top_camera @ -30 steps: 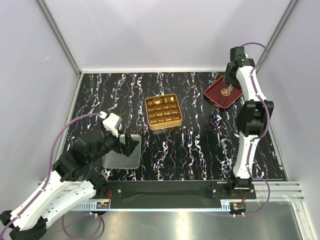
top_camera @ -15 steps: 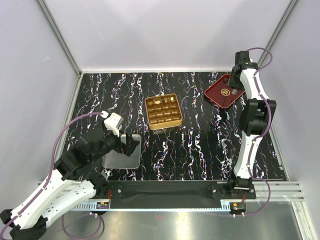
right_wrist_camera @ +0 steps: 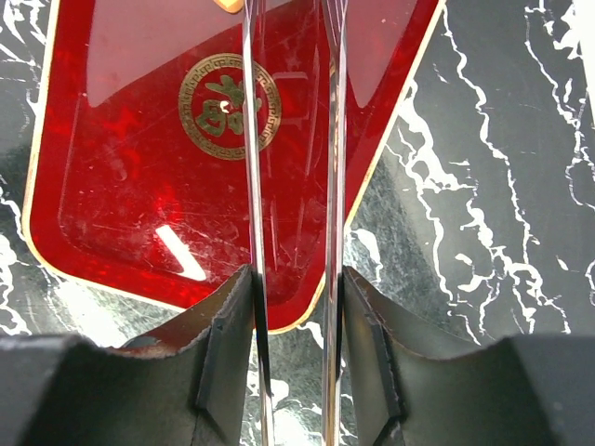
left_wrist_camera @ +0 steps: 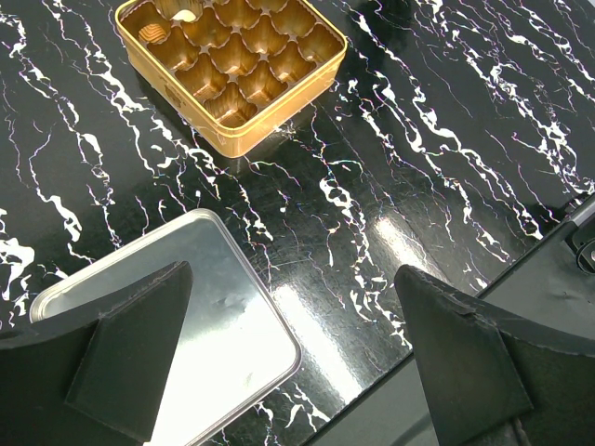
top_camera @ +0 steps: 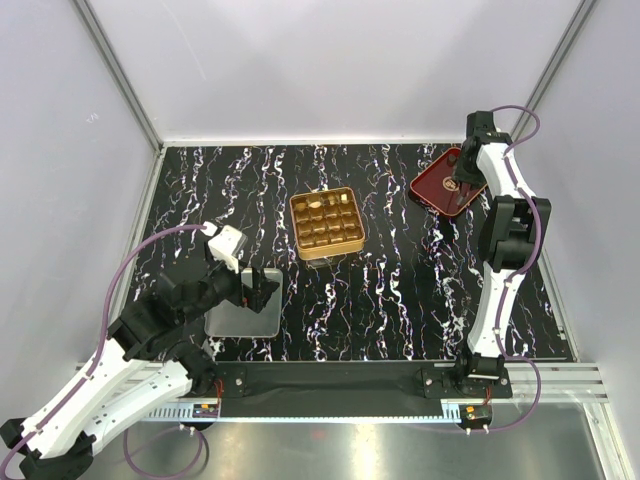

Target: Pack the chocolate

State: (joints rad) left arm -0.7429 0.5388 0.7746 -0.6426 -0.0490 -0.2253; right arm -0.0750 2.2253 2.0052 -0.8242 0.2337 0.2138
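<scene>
A gold tin (top_camera: 326, 222) with a grid of cells sits mid-table; it also shows in the left wrist view (left_wrist_camera: 232, 70). Four chocolate pieces (left_wrist_camera: 153, 32) lie in its far cells. A dark red tray (top_camera: 445, 184) lies at the back right. My right gripper (top_camera: 462, 175) hovers over its near right edge (right_wrist_camera: 112, 214), shut on metal tweezers (right_wrist_camera: 251, 139). A tan chocolate piece (right_wrist_camera: 230, 4) shows at the tweezers' tips, cut off by the frame edge. My left gripper (left_wrist_camera: 290, 274) is open and empty above a silver lid (left_wrist_camera: 177, 325).
The silver lid (top_camera: 243, 303) lies at the front left on the black marbled table (top_camera: 400, 290), near its front edge. White walls stand close on three sides. A black rail (left_wrist_camera: 558, 279) runs along the near edge.
My right wrist has shifted a little toward the near side and down over the red tray. The left arm has not moved.
</scene>
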